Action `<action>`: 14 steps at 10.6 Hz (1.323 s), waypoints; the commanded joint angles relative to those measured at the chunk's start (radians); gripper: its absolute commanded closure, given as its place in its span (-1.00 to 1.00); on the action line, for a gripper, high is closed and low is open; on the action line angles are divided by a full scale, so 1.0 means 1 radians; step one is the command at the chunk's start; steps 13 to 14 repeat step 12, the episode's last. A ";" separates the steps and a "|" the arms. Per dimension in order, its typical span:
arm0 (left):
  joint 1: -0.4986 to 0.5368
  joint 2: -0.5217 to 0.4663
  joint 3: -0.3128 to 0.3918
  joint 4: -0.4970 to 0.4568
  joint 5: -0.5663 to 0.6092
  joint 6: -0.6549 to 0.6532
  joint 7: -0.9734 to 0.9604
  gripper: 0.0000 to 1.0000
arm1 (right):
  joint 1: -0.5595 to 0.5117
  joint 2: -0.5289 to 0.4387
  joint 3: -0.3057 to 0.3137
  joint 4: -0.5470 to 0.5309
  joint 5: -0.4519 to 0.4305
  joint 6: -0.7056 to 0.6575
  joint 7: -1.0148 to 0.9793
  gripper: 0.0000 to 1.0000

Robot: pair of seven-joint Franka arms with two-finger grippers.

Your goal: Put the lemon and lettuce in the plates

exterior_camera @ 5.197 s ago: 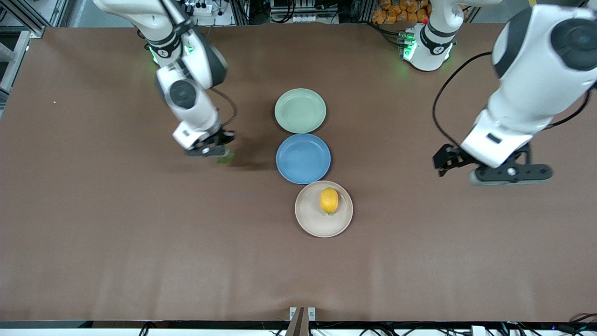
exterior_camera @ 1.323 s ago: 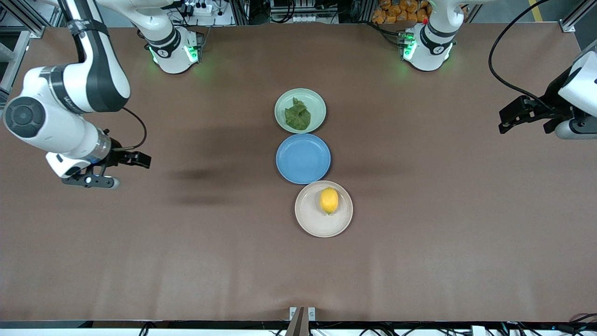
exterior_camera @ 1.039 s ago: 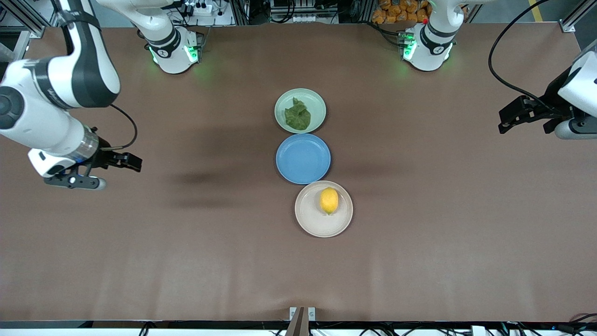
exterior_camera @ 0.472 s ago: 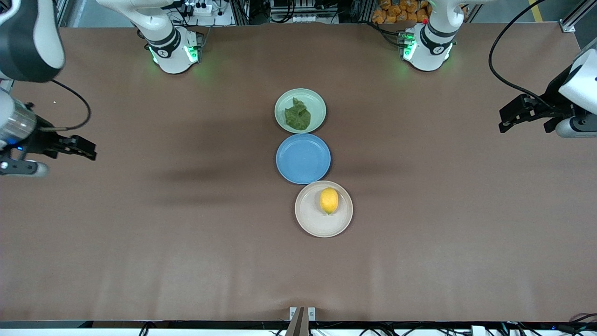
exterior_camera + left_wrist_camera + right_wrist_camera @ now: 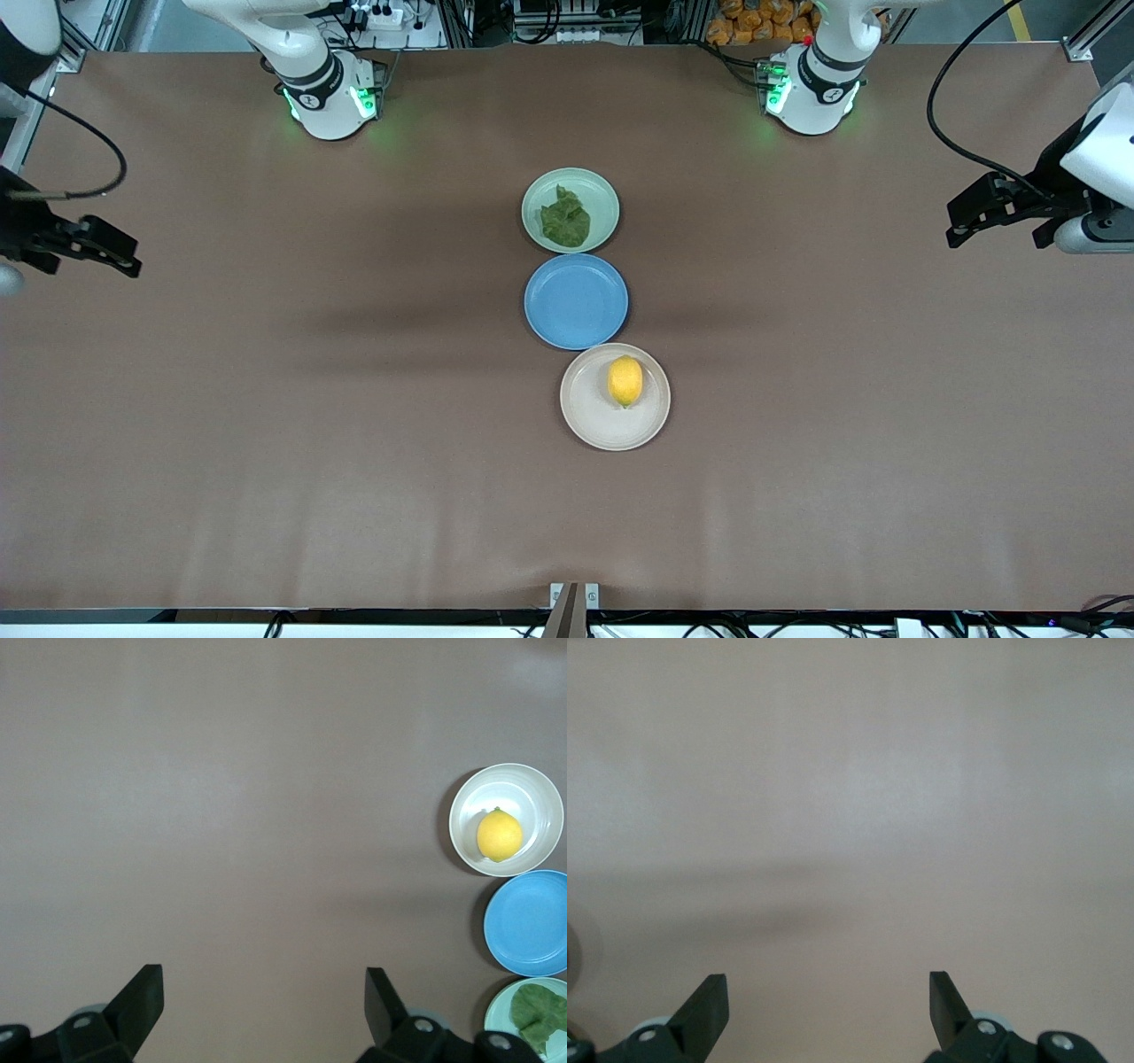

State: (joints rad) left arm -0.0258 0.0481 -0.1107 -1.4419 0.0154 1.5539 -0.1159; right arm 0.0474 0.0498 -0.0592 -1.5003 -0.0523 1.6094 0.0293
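The yellow lemon (image 5: pixel 625 380) lies in the beige-white plate (image 5: pixel 589 412), the plate nearest the front camera. The dark green lettuce (image 5: pixel 565 220) lies in the mint green plate (image 5: pixel 594 190), the one farthest from the camera. My left gripper (image 5: pixel 1094 237) is open and empty, raised over the left arm's end of the table. Its wrist view (image 5: pixel 263 988) shows the lemon (image 5: pixel 500 835), beige plate (image 5: pixel 532 793) and lettuce (image 5: pixel 542 1014) far off. My right gripper (image 5: pixel 5 280) is open and empty at the right arm's end; its wrist view (image 5: pixel 828 988) shows only bare table.
A blue plate (image 5: pixel 576 301) lies empty between the two other plates, and it also shows in the left wrist view (image 5: pixel 530 923). The three plates form a line in the middle of the brown table. Both arm bases stand along the table edge farthest from the camera.
The lettuce, earlier at my right gripper, now lies in the mint plate. The right arm has swung away to its end of the table. The left arm withdrew and rose a little.
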 commanded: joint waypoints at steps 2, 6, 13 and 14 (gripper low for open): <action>0.004 -0.021 -0.004 -0.009 0.021 -0.006 0.015 -1.00 | -0.001 0.002 0.002 0.072 0.006 -0.040 -0.011 -1.00; 0.006 -0.019 -0.003 -0.008 0.023 -0.006 0.016 -1.00 | -0.001 0.008 -0.001 0.098 0.006 -0.065 -0.025 -1.00; 0.009 -0.019 0.003 -0.008 0.021 -0.006 0.018 -1.00 | -0.001 0.021 -0.002 0.097 0.006 -0.081 -0.028 -1.00; 0.009 -0.019 0.003 -0.008 0.021 -0.006 0.018 -1.00 | -0.001 0.021 -0.002 0.097 0.006 -0.081 -0.028 -1.00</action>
